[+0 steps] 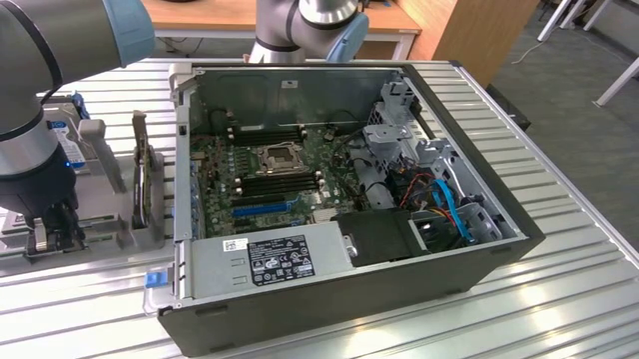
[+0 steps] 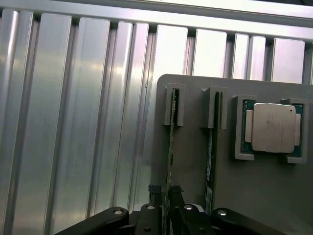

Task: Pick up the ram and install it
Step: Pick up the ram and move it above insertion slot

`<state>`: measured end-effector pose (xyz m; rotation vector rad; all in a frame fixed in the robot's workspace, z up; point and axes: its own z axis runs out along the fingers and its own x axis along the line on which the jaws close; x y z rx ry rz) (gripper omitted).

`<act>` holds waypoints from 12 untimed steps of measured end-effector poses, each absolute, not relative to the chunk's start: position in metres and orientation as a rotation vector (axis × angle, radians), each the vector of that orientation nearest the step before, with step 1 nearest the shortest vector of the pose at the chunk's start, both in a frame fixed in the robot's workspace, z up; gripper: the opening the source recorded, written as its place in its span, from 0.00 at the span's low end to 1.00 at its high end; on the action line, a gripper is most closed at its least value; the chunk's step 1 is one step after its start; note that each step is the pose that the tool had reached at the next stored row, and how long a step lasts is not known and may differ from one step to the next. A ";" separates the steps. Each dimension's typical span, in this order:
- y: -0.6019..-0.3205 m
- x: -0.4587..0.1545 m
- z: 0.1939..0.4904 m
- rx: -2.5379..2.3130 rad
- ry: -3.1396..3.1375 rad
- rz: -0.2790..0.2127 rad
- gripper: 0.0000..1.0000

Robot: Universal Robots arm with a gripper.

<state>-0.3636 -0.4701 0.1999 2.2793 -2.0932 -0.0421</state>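
My gripper [image 2: 168,197] is down at the grey holder [image 2: 190,161], and its two dark fingers [image 2: 155,195] are pressed against either face of the ram [image 2: 170,147], clamped on it near the middle. The ram stands on edge in the holder, its far end tucked into a small upright bracket, so it has not left its place. Just beside it a second stick [image 2: 210,142] stands on edge in a bracket of its own, and beyond that a square processor chip [image 2: 273,127] lies flat in a pocket of the same holder. The holder rests on the ribbed metal desk [image 2: 73,122]. In the exterior view my gripper [image 1: 50,235] hangs low at the exterior view's left, over the holder [image 1: 110,224], well apart from the open computer case [image 1: 299,307] that lies on its side in the middle of the desk [image 1: 559,299]. Inside the case the motherboard [image 1: 269,172] faces up.
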 end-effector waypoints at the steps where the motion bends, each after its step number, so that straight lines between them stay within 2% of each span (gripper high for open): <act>1: -0.470 -0.364 0.200 2.279 -2.093 -0.042 0.21; 6: -0.470 -0.364 0.200 2.279 -2.093 -0.042 0.20; 7: -0.470 -0.364 0.200 2.279 -2.093 -0.042 0.13; 12: -0.470 -0.364 0.200 2.279 -2.093 -0.042 0.13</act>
